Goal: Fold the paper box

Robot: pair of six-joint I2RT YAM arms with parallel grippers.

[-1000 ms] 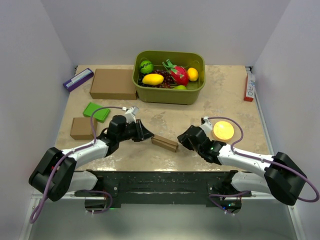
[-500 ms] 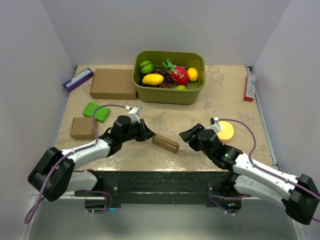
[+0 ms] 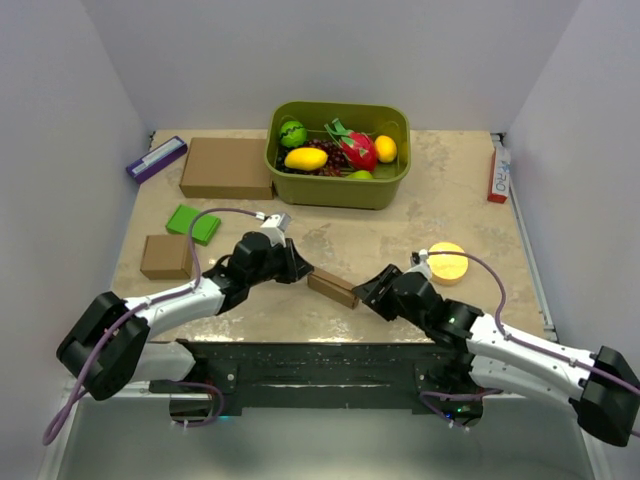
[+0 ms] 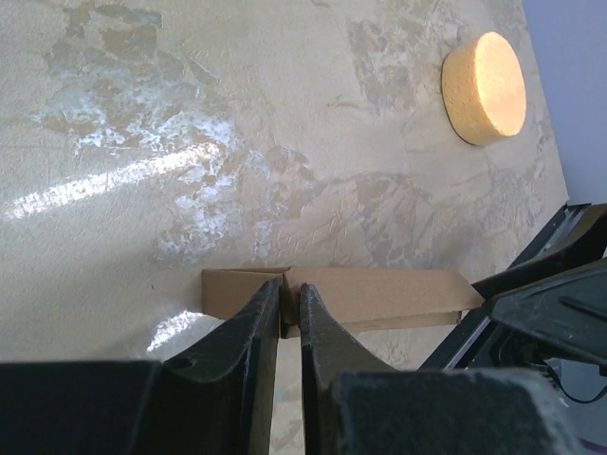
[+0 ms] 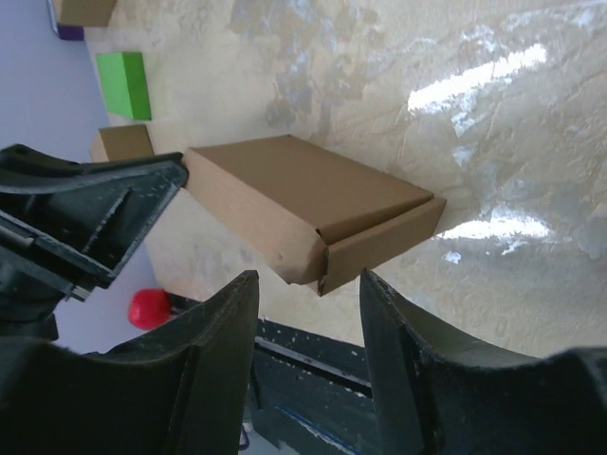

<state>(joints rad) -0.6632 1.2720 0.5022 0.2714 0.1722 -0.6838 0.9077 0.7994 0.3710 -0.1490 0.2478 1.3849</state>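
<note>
Though right gripper [image 5: 306,277] jaws stand apart just short of the paper box [image 5: 285,190], left gripper [image 4: 289,301] jaws clamp its end

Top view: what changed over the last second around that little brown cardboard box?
The right hand swung in toward the right end of the small brown cardboard box, open, uncovering the round orange disc. The left hand edged right, pinching the box's left end. The box itself stayed put.

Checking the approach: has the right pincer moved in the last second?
Yes. The right pincer slid toward the table's near edge, away from the orange disc.
</note>
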